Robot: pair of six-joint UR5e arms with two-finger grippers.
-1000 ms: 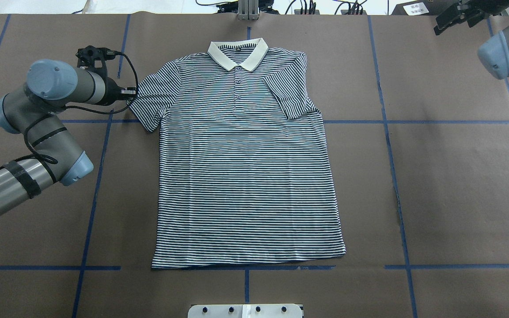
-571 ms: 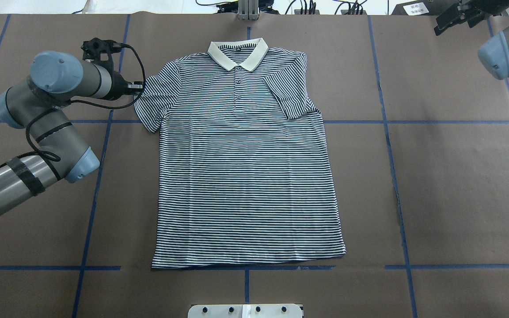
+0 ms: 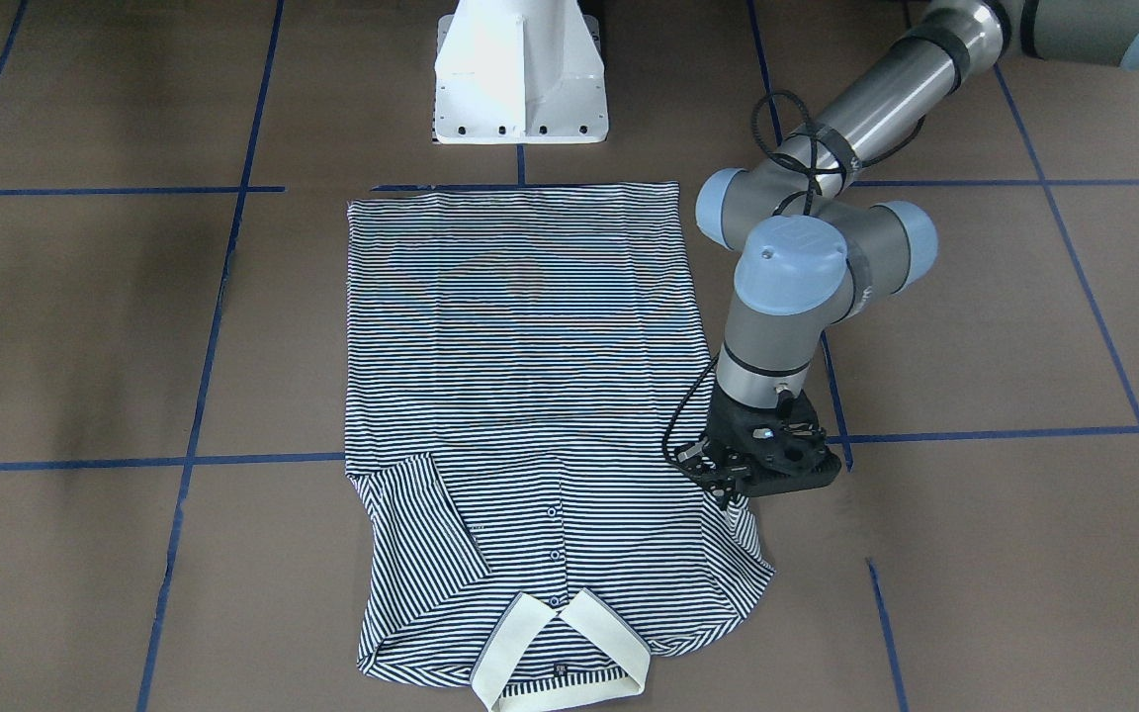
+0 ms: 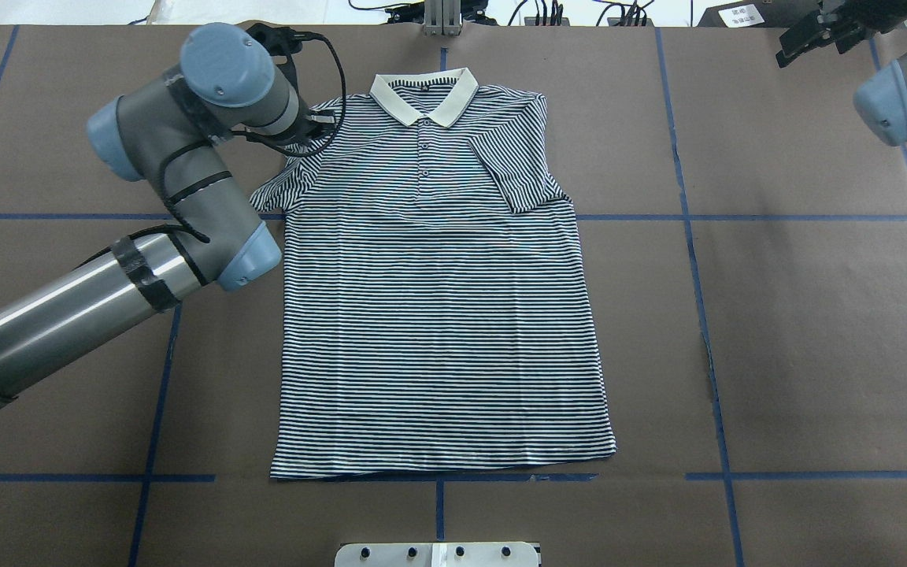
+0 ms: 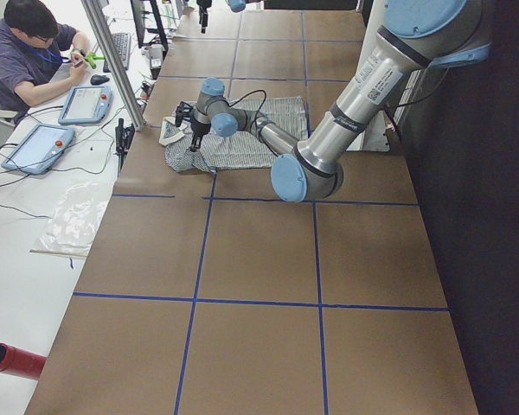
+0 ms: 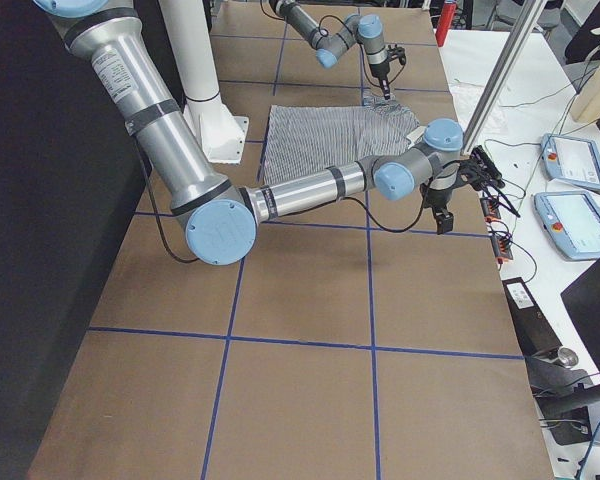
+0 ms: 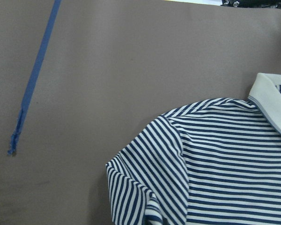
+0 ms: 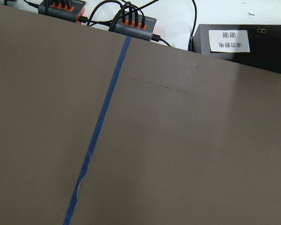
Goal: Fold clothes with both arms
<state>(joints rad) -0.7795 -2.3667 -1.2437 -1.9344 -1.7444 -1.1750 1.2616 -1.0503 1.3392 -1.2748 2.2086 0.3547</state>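
Observation:
The clothes are one navy-and-white striped polo shirt [image 4: 438, 315] with a cream collar [image 4: 422, 94], lying flat and face up on the brown table. Its sleeve on the robot's right is folded in over the chest [image 4: 512, 165]. My left gripper [image 3: 728, 489] points down at the other sleeve [image 3: 743, 539] and appears shut on its edge. In the overhead view the wrist hides the fingers. The left wrist view shows that sleeve [image 7: 140, 183] lifted and creased. My right gripper [image 4: 812, 31] hovers off the shirt at the far right corner, its jaws unclear.
The white pedestal base [image 3: 520, 79] stands at the shirt's hem side. Blue tape lines [image 4: 690, 216] cross the table. Cables and power strips [image 8: 131, 21] and a black box [image 8: 243, 47] line the far edge. A person [image 5: 35, 52] sits at a side desk with tablets.
My left arm has swung toward the collar and inward, dragging the sleeve edge with it. The sleeve is now held up off the table, folding inward. The right arm has barely moved.

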